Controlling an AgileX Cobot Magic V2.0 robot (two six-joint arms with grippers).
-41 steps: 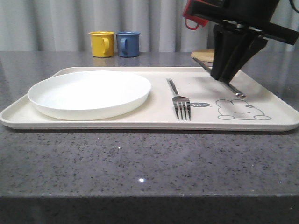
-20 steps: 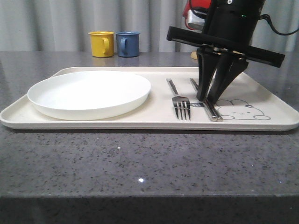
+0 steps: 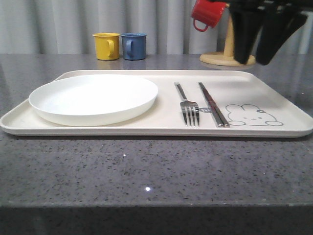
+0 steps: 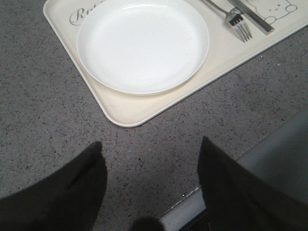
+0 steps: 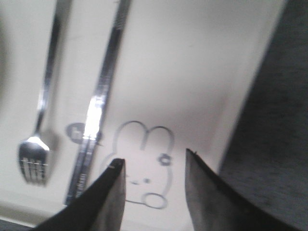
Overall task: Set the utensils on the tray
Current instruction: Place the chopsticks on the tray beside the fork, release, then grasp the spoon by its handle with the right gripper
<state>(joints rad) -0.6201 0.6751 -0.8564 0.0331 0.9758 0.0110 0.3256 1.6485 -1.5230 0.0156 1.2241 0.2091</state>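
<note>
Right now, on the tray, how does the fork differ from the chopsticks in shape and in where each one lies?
The fork widens into four tines at its near end; the chopsticks are two straight, even rods lying side by side. The fork lies nearer the white plate; the chopsticks lie on its other side, next to the bunny drawing. The chopsticks reach slightly closer to the tray's front rim. Both are shiny metal, lying flat and roughly parallel.

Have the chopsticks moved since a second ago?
Yes. The chopsticks now lie flat on the tray beside the fork, left of the bunny drawing; earlier they hung further right in the right gripper.
</note>
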